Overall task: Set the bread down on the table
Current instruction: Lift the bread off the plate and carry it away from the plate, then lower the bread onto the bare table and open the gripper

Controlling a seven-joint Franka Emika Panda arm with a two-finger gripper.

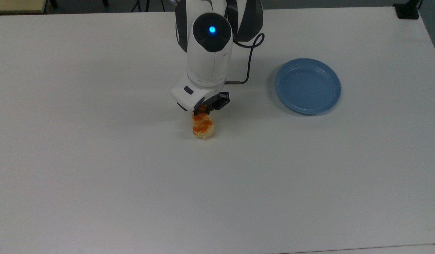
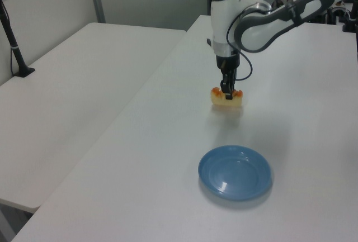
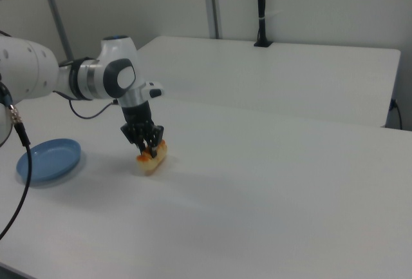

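The end effector [image 2: 227, 93] points straight down with its black fingers clamped on the bread [image 2: 228, 98], near the middle of the white table [image 1: 97, 176]. In the right view the bread [image 3: 151, 157] sits at the table surface or just above it; contact cannot be told. In the top view the arm's white wrist covers the bread's [image 1: 202, 127] upper end. The round blue plate [image 1: 308, 85] lies well apart toward the top view's right, with nothing between. The bread is an oblong pale-yellow bun with orange glazed lumps; the table is smooth and matte.
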